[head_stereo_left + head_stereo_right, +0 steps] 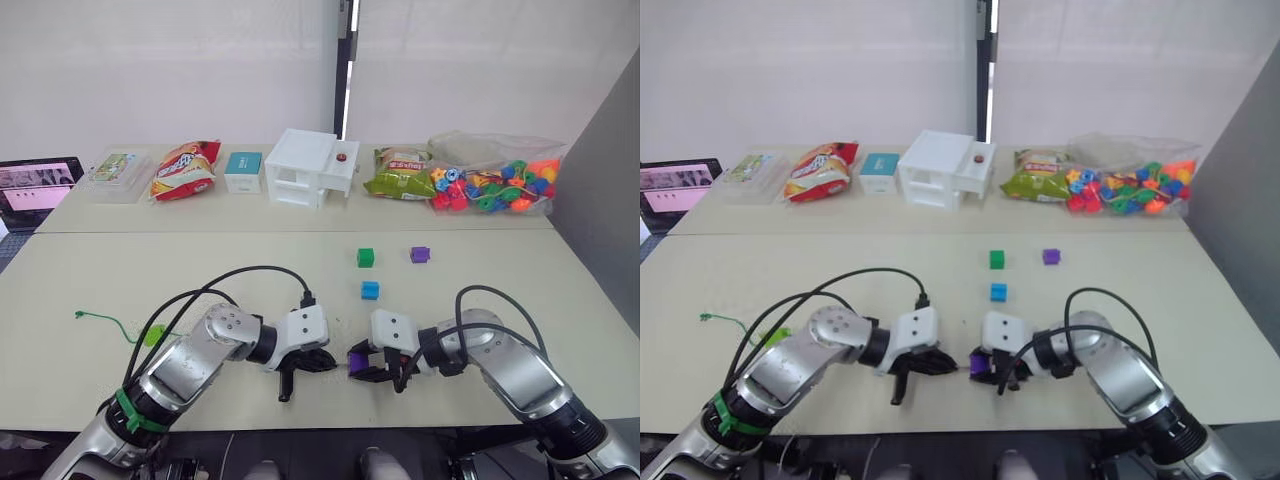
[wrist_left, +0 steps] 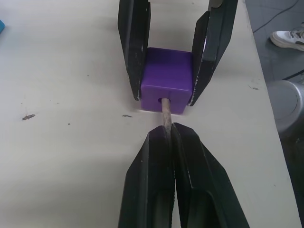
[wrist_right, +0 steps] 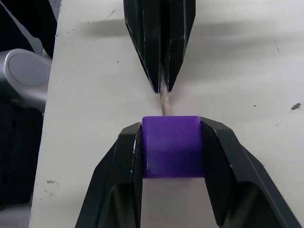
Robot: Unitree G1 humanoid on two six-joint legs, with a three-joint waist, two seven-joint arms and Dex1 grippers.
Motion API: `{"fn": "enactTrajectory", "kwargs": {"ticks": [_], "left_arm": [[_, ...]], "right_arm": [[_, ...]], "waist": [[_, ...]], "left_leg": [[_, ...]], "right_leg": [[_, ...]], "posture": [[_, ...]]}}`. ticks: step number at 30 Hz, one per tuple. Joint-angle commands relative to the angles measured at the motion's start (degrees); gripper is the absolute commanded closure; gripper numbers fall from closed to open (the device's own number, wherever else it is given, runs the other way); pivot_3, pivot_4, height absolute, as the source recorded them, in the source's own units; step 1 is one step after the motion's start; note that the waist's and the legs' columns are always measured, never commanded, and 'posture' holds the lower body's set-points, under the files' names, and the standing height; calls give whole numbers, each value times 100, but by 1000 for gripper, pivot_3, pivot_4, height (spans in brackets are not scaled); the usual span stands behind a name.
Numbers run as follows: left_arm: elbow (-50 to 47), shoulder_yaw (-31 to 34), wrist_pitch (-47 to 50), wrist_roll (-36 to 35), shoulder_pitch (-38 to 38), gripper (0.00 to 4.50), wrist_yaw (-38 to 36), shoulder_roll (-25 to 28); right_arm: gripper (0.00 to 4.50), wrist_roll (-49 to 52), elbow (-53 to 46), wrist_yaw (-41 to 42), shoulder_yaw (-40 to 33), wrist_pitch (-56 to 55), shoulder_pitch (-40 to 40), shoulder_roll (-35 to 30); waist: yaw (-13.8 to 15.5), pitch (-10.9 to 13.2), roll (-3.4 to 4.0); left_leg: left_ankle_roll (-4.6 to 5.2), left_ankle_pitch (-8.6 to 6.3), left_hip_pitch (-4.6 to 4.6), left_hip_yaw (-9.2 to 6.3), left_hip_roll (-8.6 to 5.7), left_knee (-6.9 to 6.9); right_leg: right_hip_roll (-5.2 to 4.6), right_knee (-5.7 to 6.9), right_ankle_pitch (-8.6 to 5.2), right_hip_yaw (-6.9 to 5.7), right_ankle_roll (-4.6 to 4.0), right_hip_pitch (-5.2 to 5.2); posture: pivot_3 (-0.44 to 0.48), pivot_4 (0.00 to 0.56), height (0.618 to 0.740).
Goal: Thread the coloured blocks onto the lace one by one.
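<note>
Near the counter's (image 1: 120, 290) front edge, the right gripper (image 3: 172, 142) clamps a purple block (image 2: 167, 78) — the left gripper (image 2: 168, 129), fingers pinched on the lace tip (image 2: 166, 108), hides the cord behind.

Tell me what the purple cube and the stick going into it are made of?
The purple cube looks like smooth hard plastic: even colour, soft sheen, clean edges and a neat round hole. The stick is the lace tip, greyish-brown, dull and straight; it seems stiff, maybe hardened cord or plastic, which cannot be told for sure. The right gripper holds the cube, and the left gripper pinches the tip.
</note>
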Motion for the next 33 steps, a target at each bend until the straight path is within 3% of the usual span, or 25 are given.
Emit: {"fn": "enactTrajectory", "kwargs": {"ticks": [1,8,17,22,28,33], "left_arm": [[-26,-121,-209,-90,-172,4500,53,-355],[368,-203,-575,99,-170,4500,135,-621],[171,492,-896,-286,39,1603,-562,313],[433,464,-1422,-33,333,1603,-595,576],[1182,306,-2044,411,448,1603,-265,265],[1459,395,-2186,355,482,3093,-283,67]], "right_arm": [[3317,-5,-45,-186,-43,121,-29,23],[3317,8,-93,-247,-56,193,-23,63],[3317,-14,-99,-332,-120,193,115,-16],[3317,-16,-144,-344,-107,207,141,-57],[3317,40,-376,-365,-88,401,108,-86],[3317,45,-436,-371,-82,453,121,-131]], "waist": [[5,0,0],[32,-1,0],[-4,-1,0],[-7,-1,0],[15,-1,0],[50,-1,0]], "left_leg": [[0,0,-1,0,0,1],[-4,2,2,0,-1,3],[-6,4,1,0,2,1],[-6,4,1,1,1,1],[-6,4,-1,1,0,1],[-6,4,0,1,0,1]], "right_leg": [[0,-2,0,0,0,1],[-1,-4,0,0,0,9],[0,-1,0,0,0,0],[-1,-3,0,0,0,1],[-1,-5,0,0,0,1],[-2,-5,0,0,0,2]], "posture": [[0,150,740],[0,150,740],[0,150,740],[0,150,740],[0,150,740],[0,150,740]]}}
